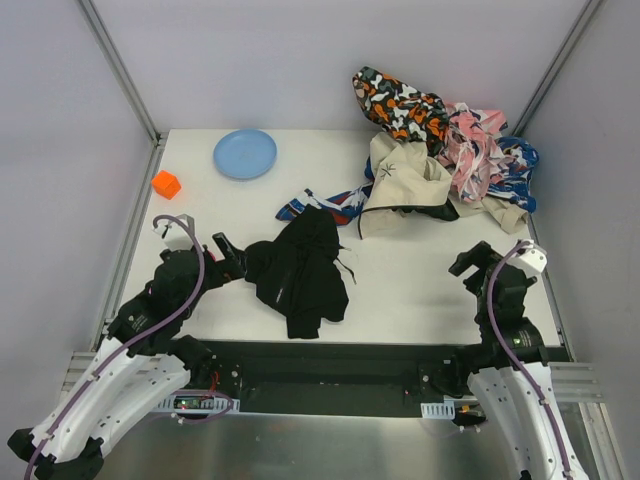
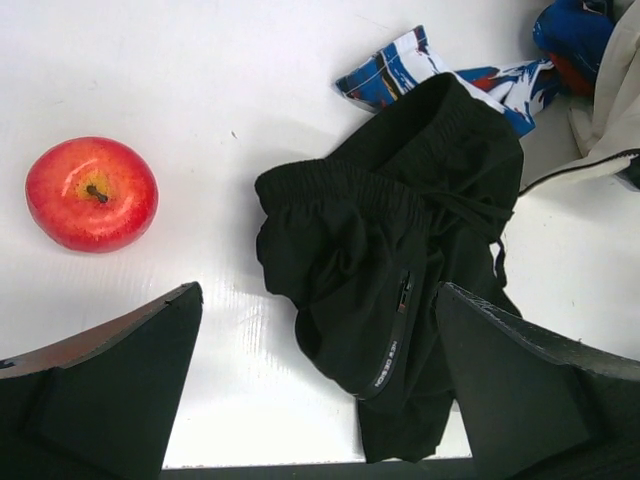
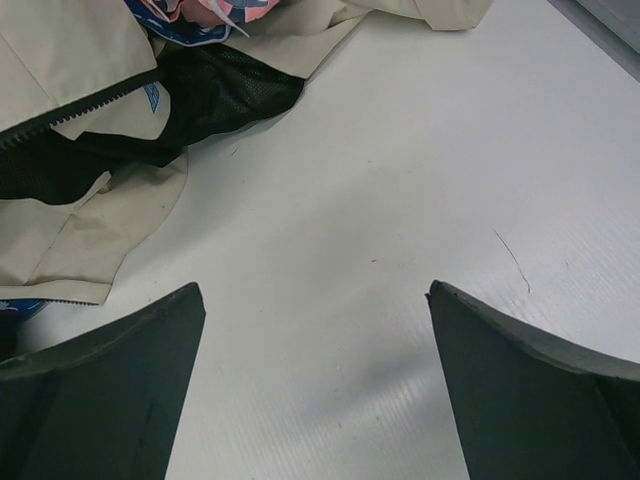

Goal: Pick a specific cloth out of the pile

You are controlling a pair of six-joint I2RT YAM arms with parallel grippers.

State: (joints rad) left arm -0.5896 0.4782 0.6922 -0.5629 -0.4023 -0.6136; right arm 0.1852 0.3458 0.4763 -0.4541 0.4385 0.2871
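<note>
The plain black cloth [image 1: 300, 270] lies spread on the white table, apart from the pile [image 1: 440, 150] at the back right. My left gripper [image 1: 232, 262] is open at the cloth's left edge. In the left wrist view the black cloth [image 2: 390, 250] lies flat on the table, its near part between my open fingers [image 2: 320, 300] and closer to the right one. My right gripper [image 1: 470, 262] is open and empty over bare table [image 3: 315, 295], just in front of the pile. The beige cloth with dark trim [image 3: 60, 60] is at the upper left of that view.
A blue plate [image 1: 245, 154] sits at the back left with an orange cube [image 1: 166, 184] near it. A red apple [image 2: 92, 193] lies left of the black cloth. A blue-white-red cloth [image 1: 320, 203] stretches between the black cloth and the pile.
</note>
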